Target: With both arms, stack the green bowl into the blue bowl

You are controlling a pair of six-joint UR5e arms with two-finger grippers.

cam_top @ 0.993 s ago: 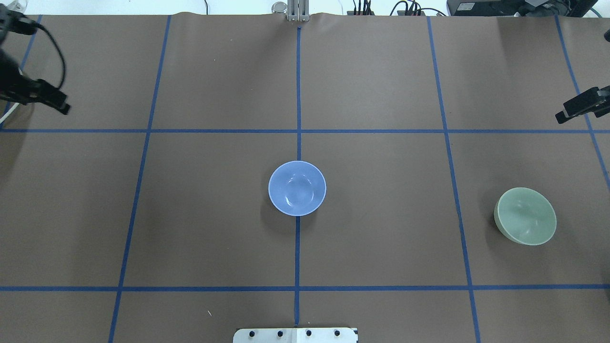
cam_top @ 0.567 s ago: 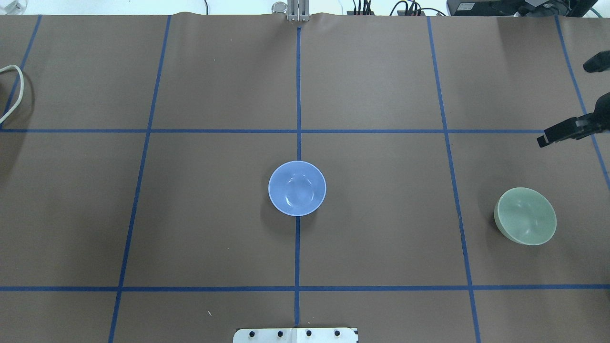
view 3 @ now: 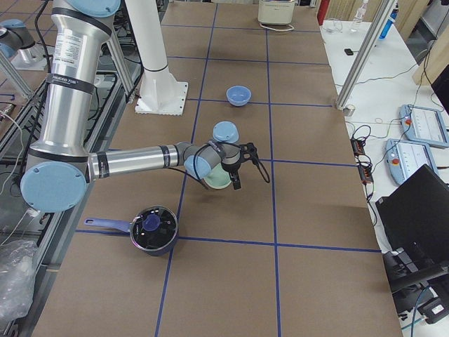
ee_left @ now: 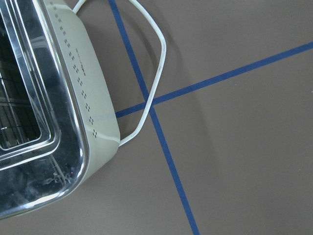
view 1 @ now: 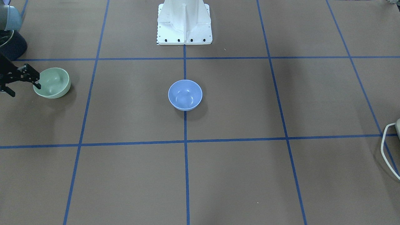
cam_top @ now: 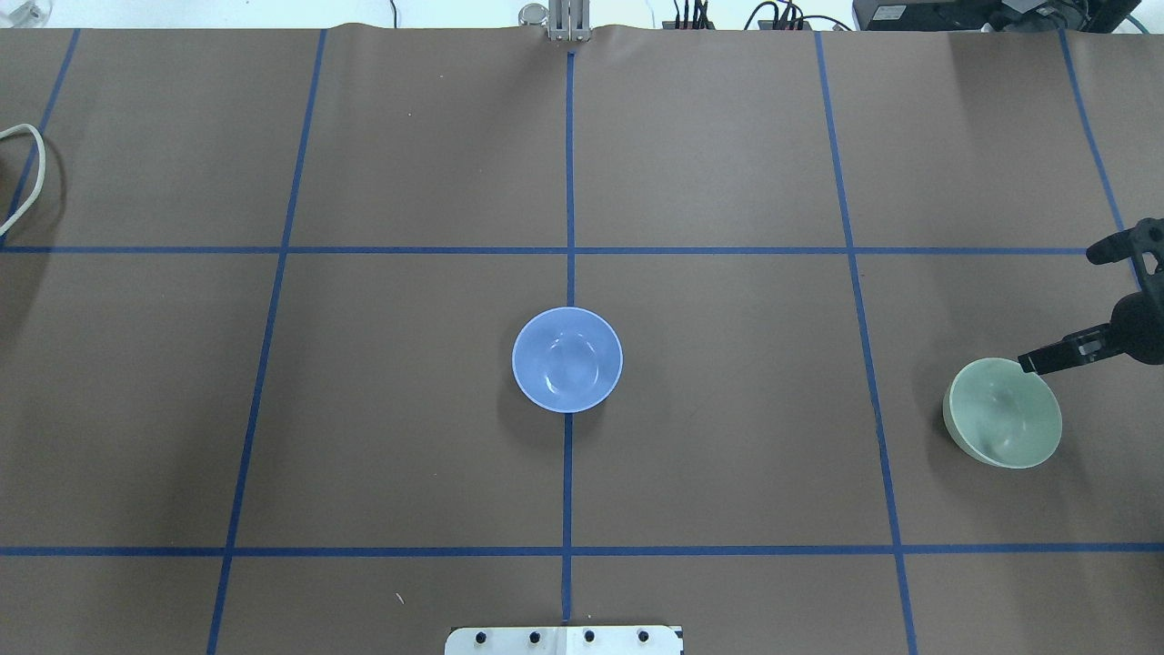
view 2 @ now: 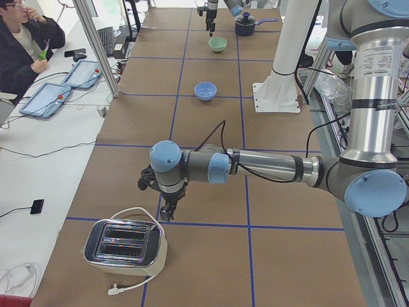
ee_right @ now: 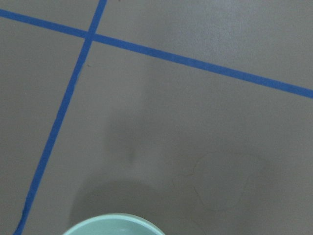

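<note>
The green bowl sits upright on the table's right side; it also shows in the front view and as a rim at the bottom of the right wrist view. The blue bowl sits empty at the table's centre. My right gripper is open and empty, just over the green bowl's far outer rim, one finger at the rim. My left gripper points down over the table far to the left, beside a toaster; I cannot tell whether it is open or shut.
A chrome toaster with a white cord stands at the left end. A dark pot with a lid stands at the right end, near the green bowl. The white robot base is at the near edge. An operator sits beyond the far edge.
My right gripper has moved nearer along the right edge until it reached the green bowl's rim. My left gripper has left the overhead view on the left. The bowls have not moved.
</note>
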